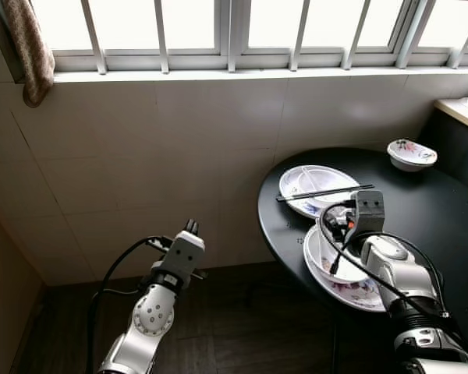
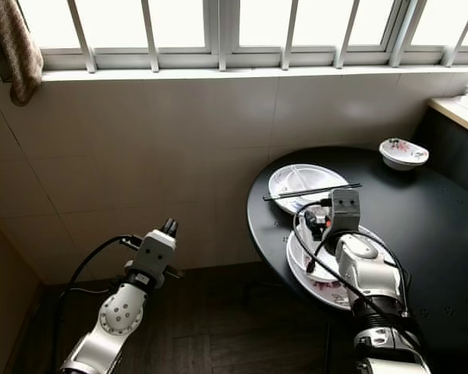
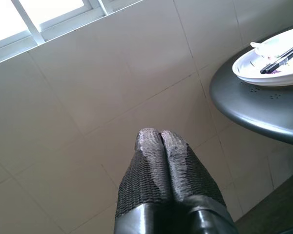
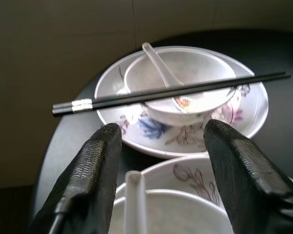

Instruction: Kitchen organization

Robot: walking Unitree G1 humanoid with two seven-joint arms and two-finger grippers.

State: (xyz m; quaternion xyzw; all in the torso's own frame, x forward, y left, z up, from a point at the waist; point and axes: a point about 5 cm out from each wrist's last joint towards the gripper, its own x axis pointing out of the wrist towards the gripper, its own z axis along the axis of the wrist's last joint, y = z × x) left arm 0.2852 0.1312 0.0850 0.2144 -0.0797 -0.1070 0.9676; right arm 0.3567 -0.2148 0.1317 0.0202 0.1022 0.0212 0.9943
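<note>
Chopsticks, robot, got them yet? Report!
Right gripper open above near bowl. Chopsticks untouched across far bowl. Left gripper shut, idle by wall.

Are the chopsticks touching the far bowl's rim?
Touching. The right wrist view shows the chopsticks lying flat across the bowl, resting on both sides of its rim, no gap visible. The open right gripper sits short of them.

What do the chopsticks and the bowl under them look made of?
Chopsticks: dark, smooth sticks with silvery bands at one end, likely lacquered wood or plastic. Bowl: glossy white with a painted floral pattern, probably glazed ceramic or melamine; I cannot tell which.
</note>
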